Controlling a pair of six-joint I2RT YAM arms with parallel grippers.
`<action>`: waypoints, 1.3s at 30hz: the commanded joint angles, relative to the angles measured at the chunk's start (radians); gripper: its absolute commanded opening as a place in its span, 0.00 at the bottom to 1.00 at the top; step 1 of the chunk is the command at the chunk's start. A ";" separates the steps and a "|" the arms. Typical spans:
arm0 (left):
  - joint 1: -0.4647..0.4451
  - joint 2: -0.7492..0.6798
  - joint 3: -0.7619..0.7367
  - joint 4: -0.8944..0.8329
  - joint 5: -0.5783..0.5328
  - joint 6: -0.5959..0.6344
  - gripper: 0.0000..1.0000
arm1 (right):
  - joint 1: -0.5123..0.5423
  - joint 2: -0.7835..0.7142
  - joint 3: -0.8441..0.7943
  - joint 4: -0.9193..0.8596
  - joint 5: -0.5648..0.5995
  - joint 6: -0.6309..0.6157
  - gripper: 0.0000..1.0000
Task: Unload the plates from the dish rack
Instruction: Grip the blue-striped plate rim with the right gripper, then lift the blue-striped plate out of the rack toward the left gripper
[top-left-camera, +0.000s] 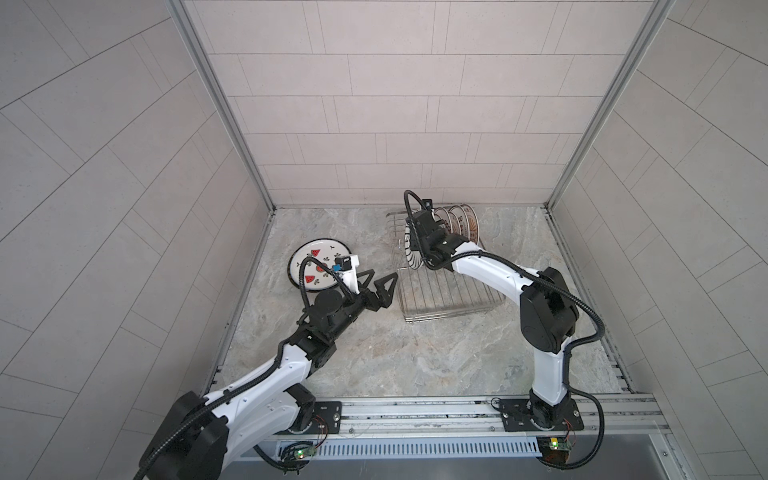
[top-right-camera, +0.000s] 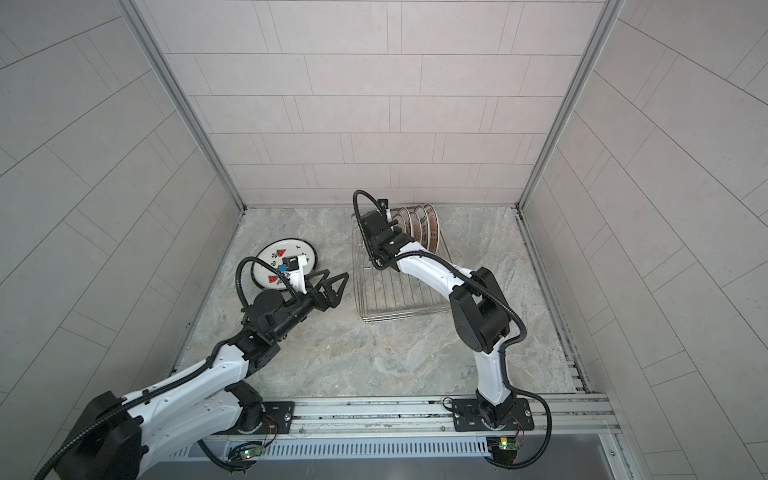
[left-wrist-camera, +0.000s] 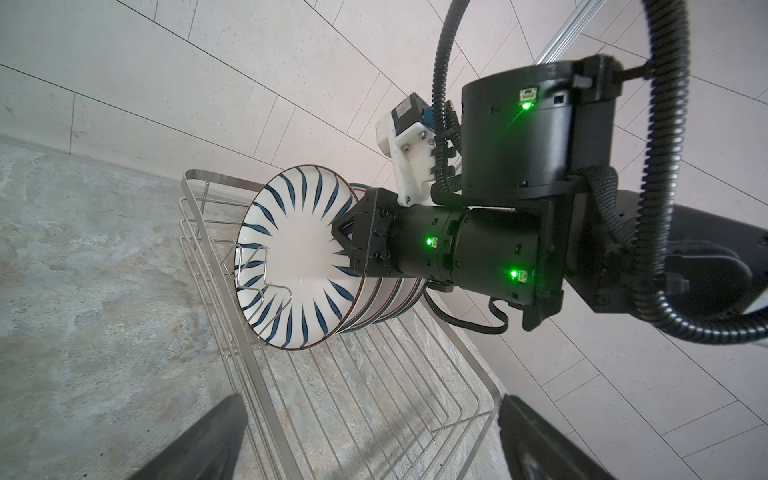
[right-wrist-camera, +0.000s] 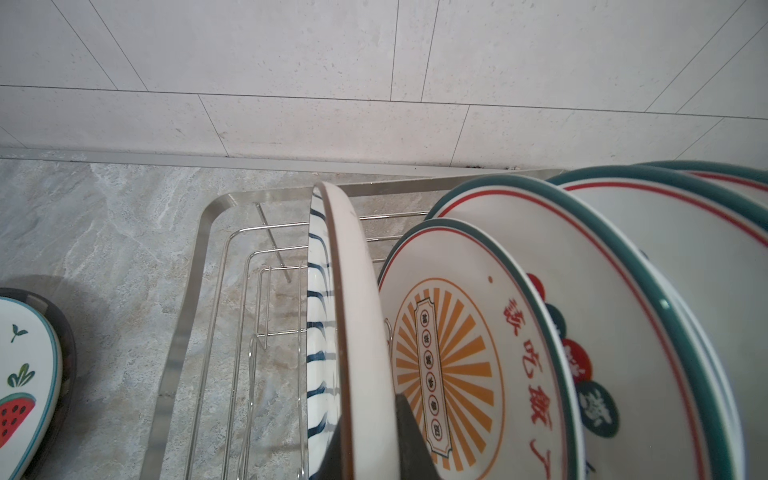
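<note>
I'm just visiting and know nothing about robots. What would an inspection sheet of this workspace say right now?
Surface: grey marble-look tabletop.
Job's things: watermelon plate lies flat on the tabletop; striped plate and several other plates stand upright in the dish rack.
Clutter: nothing seen.
Hands: left hand open, holding nothing, beside the rack; right hand clamped on the striped plate's rim.
Cables: black ribbed hoses loop along both arms.
Surroundings: pale tiled walls on three sides.
</note>
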 joint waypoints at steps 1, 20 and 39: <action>-0.005 -0.018 -0.012 0.008 -0.013 0.005 1.00 | 0.011 -0.085 -0.024 0.002 0.075 -0.032 0.12; -0.005 -0.064 -0.021 -0.007 -0.001 -0.001 1.00 | 0.062 -0.265 -0.126 0.035 0.147 -0.069 0.11; -0.006 -0.110 -0.048 0.012 0.024 -0.004 1.00 | 0.029 -0.499 -0.331 0.114 -0.061 -0.027 0.11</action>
